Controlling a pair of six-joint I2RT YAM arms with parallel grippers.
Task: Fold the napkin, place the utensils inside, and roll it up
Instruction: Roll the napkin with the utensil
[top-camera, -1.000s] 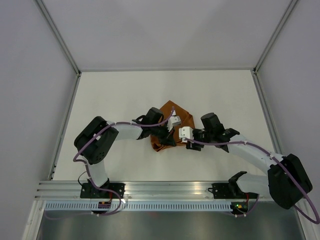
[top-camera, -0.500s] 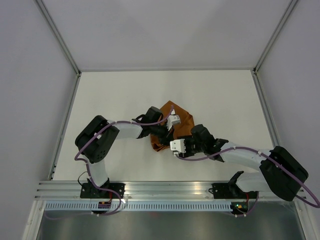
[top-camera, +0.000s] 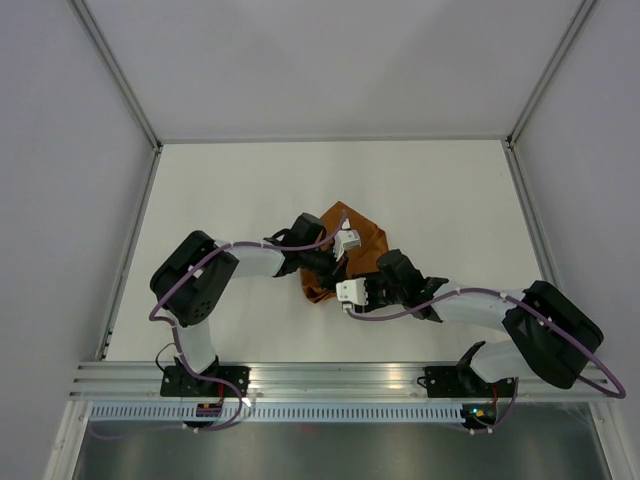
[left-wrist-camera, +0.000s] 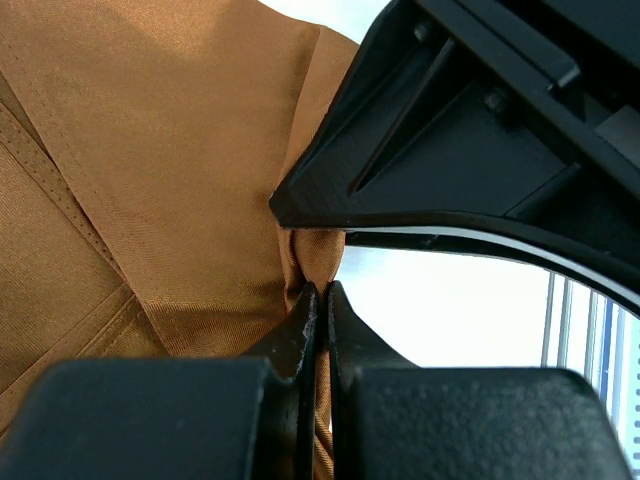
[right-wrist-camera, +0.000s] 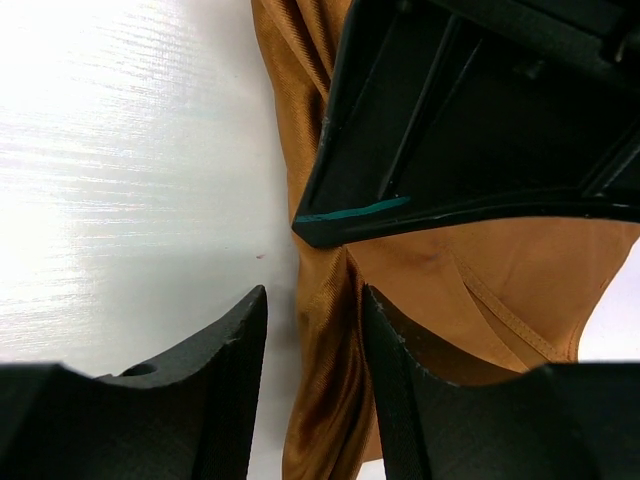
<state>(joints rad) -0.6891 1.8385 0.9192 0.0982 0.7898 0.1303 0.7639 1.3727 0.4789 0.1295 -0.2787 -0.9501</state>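
Item 1, napkin (top-camera: 365, 240): rust-brown cloth, bunched and partly folded. It lies on the white worktop (top-camera: 230, 200) at the middle of the top view, between my two wrists. Its far corner points toward the upper part of the frame and its narrow end toward the lower left. A stitched hem runs down the left side of the left wrist view.

Item 2, my left gripper (left-wrist-camera: 320, 295): the jaws are pressed together, with a thin pleat of the napkin (left-wrist-camera: 170, 150) pinched between the tips. The cloth fans out from there toward the upper left of that frame. In the top view this gripper (top-camera: 328, 266) sits over the napkin's lower left part.

Item 3, my right gripper (right-wrist-camera: 312, 340): the jaws stand parted, one finger on each side of a narrow twisted fold of the napkin (right-wrist-camera: 500, 270), and they have not clamped it. The fold runs down between them to the bottom edge of the frame. Bare worktop (right-wrist-camera: 120, 150) fills the left of this view. In the top view the gripper (top-camera: 338, 300) is just below and beside the left one, close enough that each gripper's black body fills the upper right of the other's wrist view.

Item 4, teal strip (right-wrist-camera: 350, 211): a thin line along the lower edge of the left gripper's body in the right wrist view. I cannot tell whether it is the fork's handle.
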